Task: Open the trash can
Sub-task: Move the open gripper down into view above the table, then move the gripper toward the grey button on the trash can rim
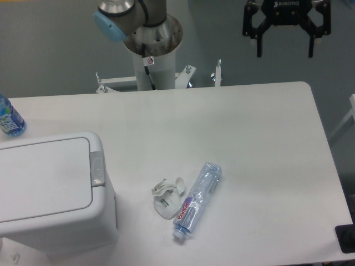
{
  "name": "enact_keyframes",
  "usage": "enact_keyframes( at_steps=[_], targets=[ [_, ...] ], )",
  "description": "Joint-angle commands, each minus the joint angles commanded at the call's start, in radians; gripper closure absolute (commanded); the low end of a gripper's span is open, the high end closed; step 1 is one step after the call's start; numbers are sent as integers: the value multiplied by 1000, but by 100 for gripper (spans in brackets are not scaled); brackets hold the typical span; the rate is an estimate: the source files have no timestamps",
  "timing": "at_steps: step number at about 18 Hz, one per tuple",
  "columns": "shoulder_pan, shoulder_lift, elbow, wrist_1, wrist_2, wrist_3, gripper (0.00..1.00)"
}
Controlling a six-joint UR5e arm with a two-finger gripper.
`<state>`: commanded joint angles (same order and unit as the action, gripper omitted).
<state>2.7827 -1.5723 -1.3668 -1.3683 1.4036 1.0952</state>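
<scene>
The trash can (47, 191) is a large white boxy bin at the front left of the table, its flat lid down. A light-grey push-button strip (97, 168) runs along the lid's right edge. My gripper (285, 49) is black, at the top right, high above the table's far edge and far from the bin. Its two fingers point down with a wide gap; it is open and empty.
A clear plastic bottle (197, 199) lies on its side at the front middle, next to a crumpled white wrapper (168, 199). A blue-labelled bottle (8, 119) stands at the left edge behind the bin. The arm's base column (152, 55) rises behind the table (249, 138).
</scene>
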Motion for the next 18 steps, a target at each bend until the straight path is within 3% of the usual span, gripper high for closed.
enact_keyframes(
  at_steps=[3,6,8,11,13,15,18],
  targets=[
    [-11,-6,-2,0,-12,-9,0],
    [-43,-34,-14,34,-127,-58,0],
    [-67,-60,-23,37,-152,-282,0],
    [-207,-126,-34,60,-260,-591,0],
    [-224,-158,-54,81,-265,-652,0],
    [-294,-193,-54,115,-290,-731,0],
    [-314,-222,-54,221,-359,-889,0]
  ],
)
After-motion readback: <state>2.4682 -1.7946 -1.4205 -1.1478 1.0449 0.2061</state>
